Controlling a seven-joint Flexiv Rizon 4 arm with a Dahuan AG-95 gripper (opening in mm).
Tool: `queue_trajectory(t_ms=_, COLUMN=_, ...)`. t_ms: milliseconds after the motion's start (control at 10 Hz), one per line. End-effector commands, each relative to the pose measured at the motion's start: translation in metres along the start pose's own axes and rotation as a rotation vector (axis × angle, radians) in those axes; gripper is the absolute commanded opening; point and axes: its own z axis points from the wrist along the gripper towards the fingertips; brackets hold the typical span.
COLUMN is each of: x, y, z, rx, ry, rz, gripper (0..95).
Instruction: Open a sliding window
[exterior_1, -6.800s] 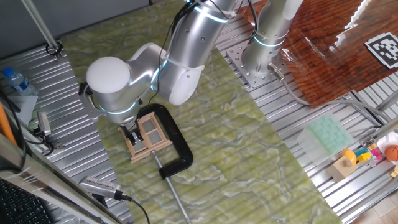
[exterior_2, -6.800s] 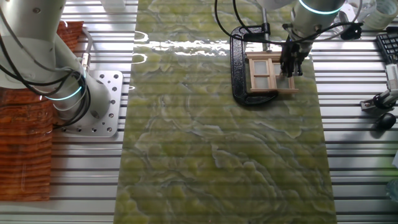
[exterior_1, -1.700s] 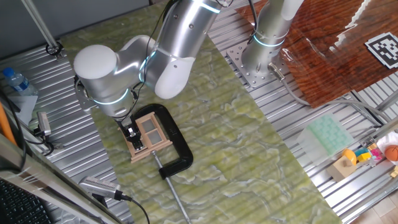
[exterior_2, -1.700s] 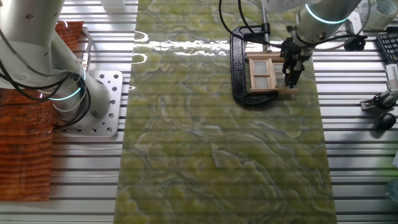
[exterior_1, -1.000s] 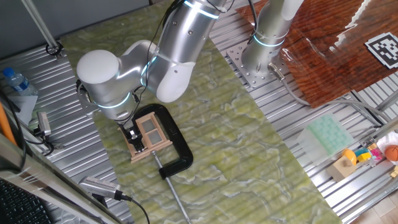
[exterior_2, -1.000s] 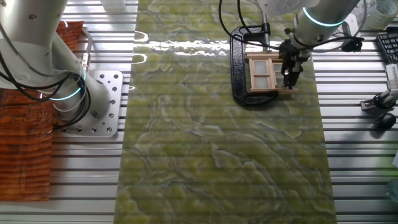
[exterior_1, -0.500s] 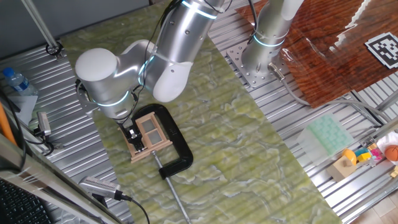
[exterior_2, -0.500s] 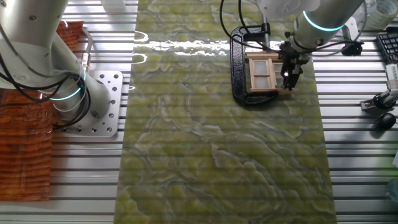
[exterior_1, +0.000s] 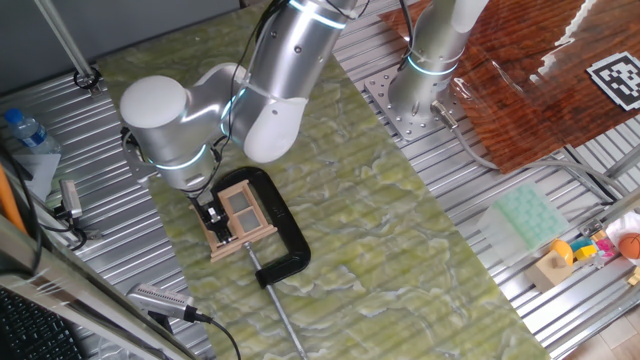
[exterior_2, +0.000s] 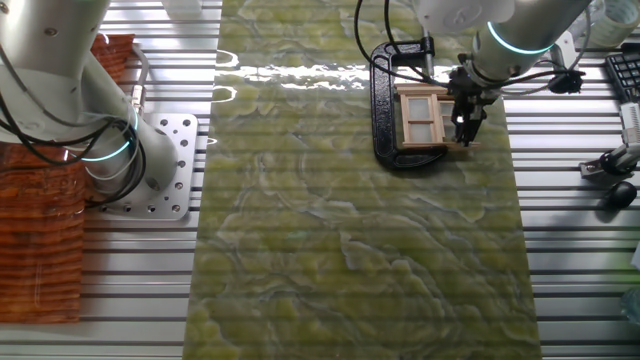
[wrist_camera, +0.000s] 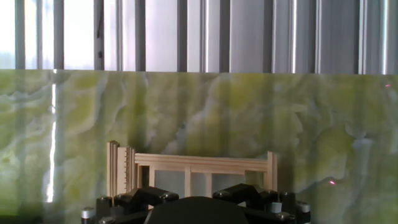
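The sliding window (exterior_1: 240, 214) is a small tan wooden frame with panes, lying flat on the green mat and held in a black C-clamp (exterior_1: 283, 243). My gripper (exterior_1: 212, 216) points down at the window's left edge and touches the frame. Its fingers are wide apart and hold nothing. In the other fixed view the gripper (exterior_2: 466, 126) is at the right edge of the window (exterior_2: 428, 118). In the hand view the window (wrist_camera: 193, 169) stands just beyond the dark fingers (wrist_camera: 160, 196), with the gripper (wrist_camera: 193, 198) low in the frame.
The C-clamp's screw rod (exterior_1: 287, 328) sticks out toward the front. A second arm's base (exterior_1: 420, 90) stands at the back. A bottle (exterior_1: 25, 130) and tools (exterior_1: 165, 303) lie left of the mat. A green tray (exterior_1: 528, 218) and toys (exterior_1: 575, 252) are at the right.
Over the last second the gripper stays at the window's edge with only slight shifts of the arm. The window and clamp have not visibly moved.
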Motion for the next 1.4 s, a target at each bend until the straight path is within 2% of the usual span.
queue_trajectory(t_ms=100, x=-0.0002, y=0.0001, z=0.0008, rx=-0.003, ry=0.001, rz=-0.002, gripper=95.0)
queue_trajectory(t_ms=900, x=0.003, y=0.0059, z=0.004, rx=-0.012, ry=-0.002, rz=-0.006, gripper=95.0)
queue_trajectory(t_ms=1400, x=0.0037, y=0.0071, z=0.0039, rx=-0.034, ry=-0.002, rz=0.001, gripper=95.0)
